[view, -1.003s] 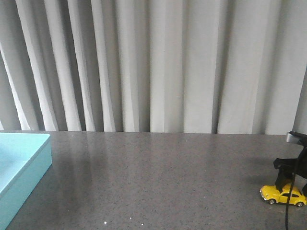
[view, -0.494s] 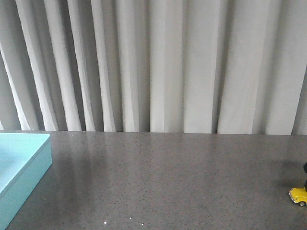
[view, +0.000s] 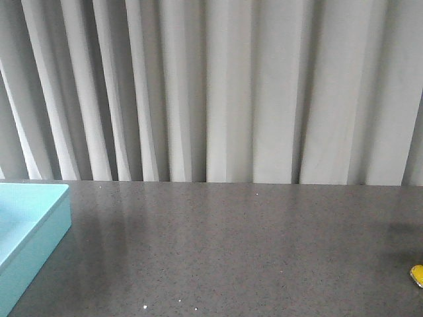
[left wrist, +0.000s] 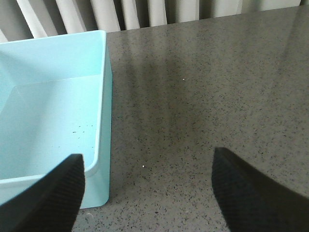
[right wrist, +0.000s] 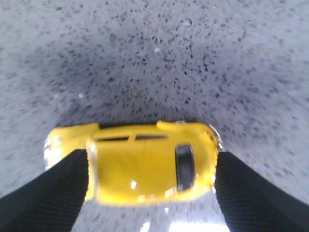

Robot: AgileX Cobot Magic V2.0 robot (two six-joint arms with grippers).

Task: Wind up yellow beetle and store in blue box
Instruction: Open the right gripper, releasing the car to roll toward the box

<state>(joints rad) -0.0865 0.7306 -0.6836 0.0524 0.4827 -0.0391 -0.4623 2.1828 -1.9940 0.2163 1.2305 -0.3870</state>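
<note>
Pulling the beetle back along the desk to wind it.

Front view: the yellow beetle has slid rightward to the frame's edge, which I judge winds its spring; the blue box sits well apart at far left. Left wrist view: my left hand hangs wide open beside the box, which holds only dark specks. Right wrist view: my right hand grips the beetle on the desk.

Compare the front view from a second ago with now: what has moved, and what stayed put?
The yellow beetle has slid right along the table, now nearly out of the front view. The right gripper, seen over it earlier, has left that view; its wrist camera shows the fingers straddling the car. The blue box stayed put.
</note>
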